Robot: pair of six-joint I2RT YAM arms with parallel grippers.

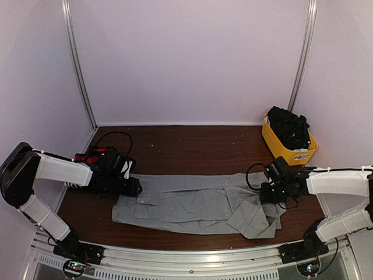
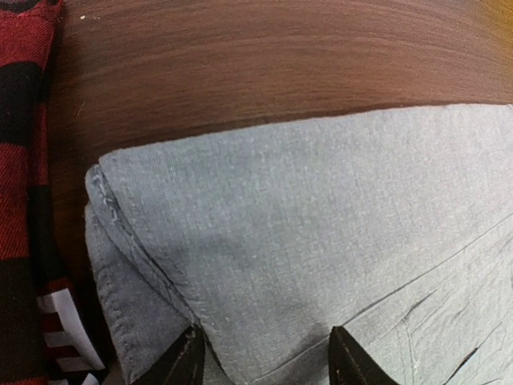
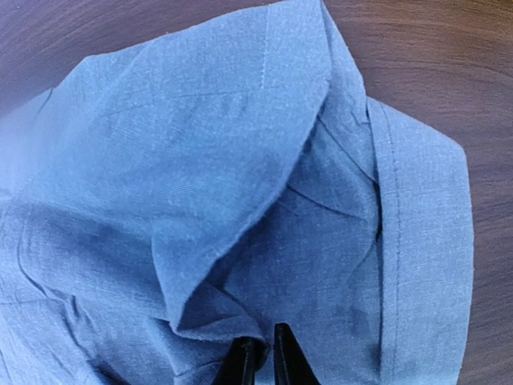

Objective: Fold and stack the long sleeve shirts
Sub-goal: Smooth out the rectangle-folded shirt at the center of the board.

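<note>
Top external view: a grey shirt [image 1: 186,204] is lying spread on the wooden table [image 1: 192,146] between both arms. At its left edge the left gripper [image 1: 133,186] is holding its jaws apart over flat cloth. The right gripper [image 1: 267,192] is letting go of a bunched fold at the right end. A plaid shirt [image 2: 20,160] is lying just beside the left edge.

Site read as a robotics lab test cell, not a home. I noted plain pale wall panels [image 1: 192,58] boxing in three sides, thin metal corner poles [image 1: 78,64] and a dark brown wood-grain table [image 1: 192,146]. A slotted aluminium rail [image 1: 192,259] ran along the near edge, carrying my two white-and-black robot arms [image 1: 58,170]. One yellow plastic bin [image 1: 278,147] sat in the far right corner.
</note>
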